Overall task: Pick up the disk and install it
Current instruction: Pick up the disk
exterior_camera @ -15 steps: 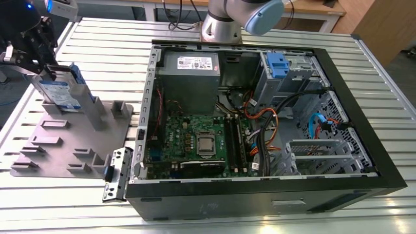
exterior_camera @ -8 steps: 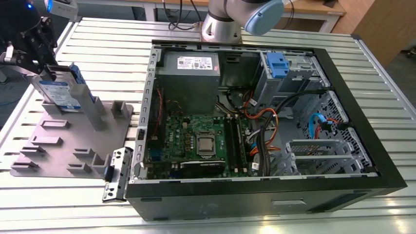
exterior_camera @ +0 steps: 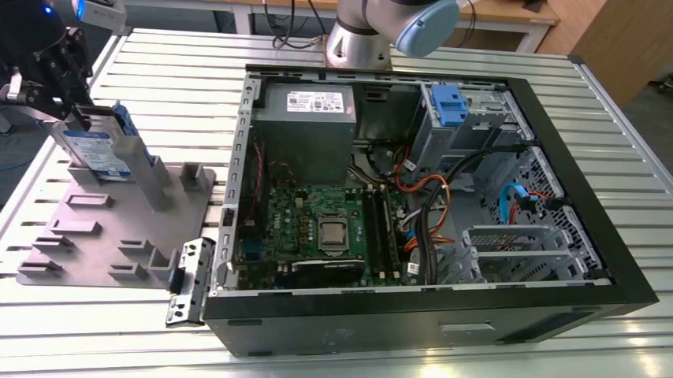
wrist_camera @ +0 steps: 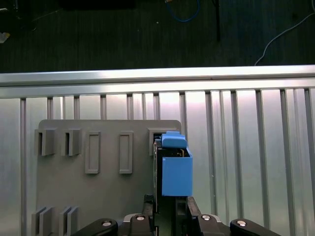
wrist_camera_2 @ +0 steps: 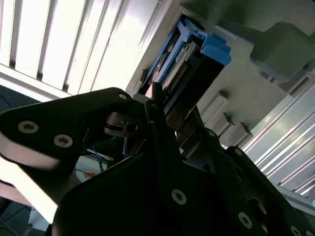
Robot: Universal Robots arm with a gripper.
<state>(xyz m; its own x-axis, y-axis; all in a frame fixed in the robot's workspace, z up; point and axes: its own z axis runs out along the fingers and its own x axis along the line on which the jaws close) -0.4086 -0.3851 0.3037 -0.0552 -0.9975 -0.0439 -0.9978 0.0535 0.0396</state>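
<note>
The disk (exterior_camera: pixel 98 150) stands on edge in a slot of the grey fixture plate (exterior_camera: pixel 100 236) at the exterior view's left. It is silver with a white-and-blue label and blue side rails. My gripper (exterior_camera: pixel 80 120) comes down on its upper end, with one finger on each side, shut on it. In the first wrist view the disk's blue rail (wrist_camera: pixel 176 169) runs out from between my fingers (wrist_camera: pixel 150 204) over the plate (wrist_camera: pixel 98 191). In the second wrist view the disk (wrist_camera_2: pixel 197 54) sits just beyond a dark fingertip (wrist_camera_2: pixel 156 101).
An open black computer case (exterior_camera: pixel 589 181) lies on the slatted metal table (exterior_camera: pixel 421 47) at the exterior view's right. Inside are a grey power supply (exterior_camera: pixel 305 118), a motherboard (exterior_camera: pixel 315 228), cables and a drive cage with a blue latch (exterior_camera: pixel 447 106). The arm's base (exterior_camera: pixel 363 39) stands behind the case.
</note>
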